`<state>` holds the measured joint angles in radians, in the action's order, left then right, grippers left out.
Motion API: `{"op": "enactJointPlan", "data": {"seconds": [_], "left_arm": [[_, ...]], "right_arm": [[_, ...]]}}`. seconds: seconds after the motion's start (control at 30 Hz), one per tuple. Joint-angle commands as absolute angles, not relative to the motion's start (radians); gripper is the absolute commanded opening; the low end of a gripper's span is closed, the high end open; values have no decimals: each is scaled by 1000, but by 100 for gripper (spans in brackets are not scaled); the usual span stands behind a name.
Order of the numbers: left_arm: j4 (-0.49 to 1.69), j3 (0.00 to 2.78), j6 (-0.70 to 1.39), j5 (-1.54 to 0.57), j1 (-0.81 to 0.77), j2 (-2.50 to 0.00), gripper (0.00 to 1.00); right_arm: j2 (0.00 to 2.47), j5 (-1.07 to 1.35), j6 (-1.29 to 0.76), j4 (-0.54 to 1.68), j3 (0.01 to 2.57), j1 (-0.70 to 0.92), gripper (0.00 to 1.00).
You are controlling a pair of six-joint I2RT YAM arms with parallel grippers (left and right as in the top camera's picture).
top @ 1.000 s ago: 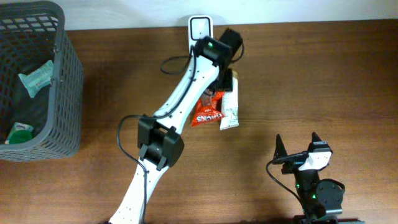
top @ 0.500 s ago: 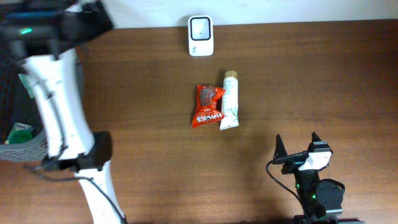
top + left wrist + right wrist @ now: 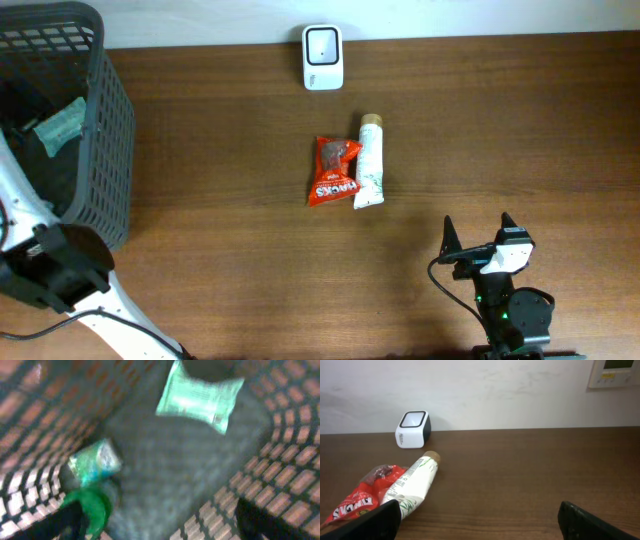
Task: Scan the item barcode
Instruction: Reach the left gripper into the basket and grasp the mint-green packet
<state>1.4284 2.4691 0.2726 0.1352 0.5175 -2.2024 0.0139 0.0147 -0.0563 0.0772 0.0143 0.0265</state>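
A small white box-shaped barcode scanner (image 3: 322, 44) with a dark window stands at the far edge of the brown wooden surface (image 3: 500, 130), against the wall, and everything else is placed from it. On the robot's side of the scanner, well apart from it, lie a red crinkled foil snack packet (image 3: 334, 170) and a white squeeze tube with a brown cap (image 3: 369, 175). The tube lies a little to the right of the scanner's line, its cap pointing back toward the scanner, and the packet lies touching the tube's left side. Nothing holds either one. Far to the left of the scanner stands a dark grey plastic lattice basket (image 3: 110, 130) with a pale green sealed pouch (image 3: 60, 122) inside. The left tool (image 3: 160, 520) looks down into that basket. Its fingers (image 3: 45, 522) show as dark shapes at the two lower corners of the wrist view, wide apart and with nothing between them. Below it on the basket floor are the pale green pouch, a crumpled teal wrapper (image 3: 95, 462) and a bright green object (image 3: 92, 510) too blurred to name. The right tool (image 3: 478, 238) sits much nearer the robot than the scanner and off to its right – fingers spread, empty, clear of packet and tube, facing the scanner across the surface.
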Motion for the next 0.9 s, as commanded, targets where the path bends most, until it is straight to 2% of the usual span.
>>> {"op": "enactJointPlan", "data": {"seconds": [0.0,0.13,0.2,0.33,0.53,0.7,0.8,0.87], "left_arm": [[1194,2287,140,149,513,-2191,90],[877,2090,-182,-9,509,-2191,98],[756,2017,-300,-9,506,-2192,99],[563,1868,-701,-81,507,-2194,96],[384,1758,-907,-97,512,-2199,90],[381,1753,-918,-80,547,-2263,84],[433,1753,-917,-80,566,-2311,57],[458,1753,-917,-83,567,-2325,50]], "right_arm": [[7,6,-59,78,6,22,98],[7,6,-59,78,6,22,99],[7,6,-59,78,6,22,99],[7,6,-59,78,6,22,98],[7,6,-59,78,6,22,98],[7,6,-59,78,6,22,99],[7,6,-59,78,6,22,99],[7,6,-59,78,6,22,99]]}}
